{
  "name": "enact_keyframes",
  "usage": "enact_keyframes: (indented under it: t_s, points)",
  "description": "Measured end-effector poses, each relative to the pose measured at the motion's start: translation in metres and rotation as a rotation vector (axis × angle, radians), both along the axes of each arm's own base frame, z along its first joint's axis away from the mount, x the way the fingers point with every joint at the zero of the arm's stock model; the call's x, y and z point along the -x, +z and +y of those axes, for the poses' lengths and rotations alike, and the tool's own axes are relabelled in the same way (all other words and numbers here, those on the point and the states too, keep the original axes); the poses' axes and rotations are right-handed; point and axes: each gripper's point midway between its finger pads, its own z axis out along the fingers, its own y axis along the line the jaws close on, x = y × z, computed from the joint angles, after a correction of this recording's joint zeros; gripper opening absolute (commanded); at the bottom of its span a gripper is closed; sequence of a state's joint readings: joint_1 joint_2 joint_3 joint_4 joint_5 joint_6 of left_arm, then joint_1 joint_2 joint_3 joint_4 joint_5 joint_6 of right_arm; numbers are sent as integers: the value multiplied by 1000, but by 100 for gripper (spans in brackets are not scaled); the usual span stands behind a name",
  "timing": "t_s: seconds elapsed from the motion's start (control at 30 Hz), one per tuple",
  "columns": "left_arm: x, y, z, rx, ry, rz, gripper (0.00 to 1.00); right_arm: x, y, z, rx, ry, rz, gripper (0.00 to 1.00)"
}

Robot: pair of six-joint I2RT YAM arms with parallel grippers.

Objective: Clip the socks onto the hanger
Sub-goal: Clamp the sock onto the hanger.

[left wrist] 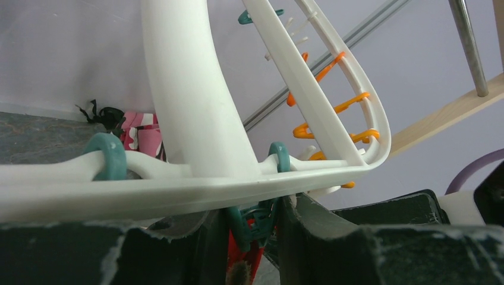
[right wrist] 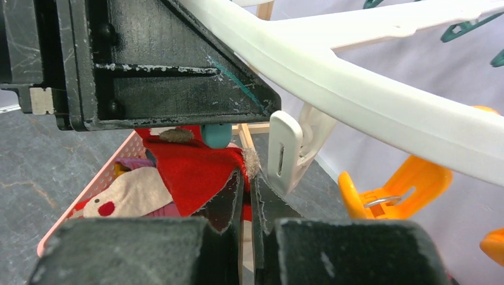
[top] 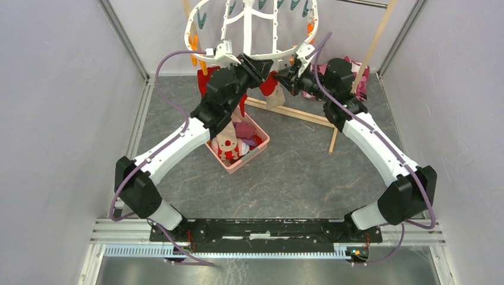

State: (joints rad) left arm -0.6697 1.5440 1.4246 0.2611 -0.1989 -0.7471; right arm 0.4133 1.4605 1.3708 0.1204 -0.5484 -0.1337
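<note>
Two arms [top: 178, 142] were in play, bases at 6 o'clock, both stretched toward 12. Between them sat one pink basket [top: 252, 158] on the grey counter [top: 297, 178], with bare counter around it from 3 through 6 o'clock. Inside was a heap of socks [top: 229, 142] in beige, magenta, purple and red, too tangled to count.

Just past the basket it got crowded. Both sets of fingers sat almost tip to tip under the near rim of the single white hanger [left wrist: 184, 89]. The left fingers [left wrist: 291, 228] were squeezed on one teal peg [left wrist: 252, 222], with the frame lying right across their tops. A red sock [right wrist: 190, 172] hung straight below that peg at 6 o'clock. The right fingers [right wrist: 246, 196] were pinched shut on that sock's edge, just under the peg's tip and the left arm's black body. There was hardly any gap there!

Along the same rim a second red sock [top: 206, 80] hung out at 10 o'clock, and one beige sock [top: 276, 98] dangled below the meeting fingers. Two orange pegs [right wrist: 392, 190] showed at 3 to 4 o'clock in the right wrist view. Teal pegs [top: 294, 6] lined the far rim, cut off by the picture edge, so no count.

Farther back stood one wooden rack [top: 374, 41], its foot bar running from behind the basket toward 3 o'clock, with a patterned cloth [top: 359, 71] beside it. Walls [top: 53, 119] closed in at 9 and 3 o'clock.
</note>
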Motion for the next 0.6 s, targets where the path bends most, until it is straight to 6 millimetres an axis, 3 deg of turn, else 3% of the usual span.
enact_keyframes:
  t_s: [0.37,0.6]
  points:
    - [4,6,-5,14,-38,-28,2,1,-16,9,-13,57,78,0]
    - [6,7,-8,18,-58,-43,2,1,-9,8,-40,91,103,0]
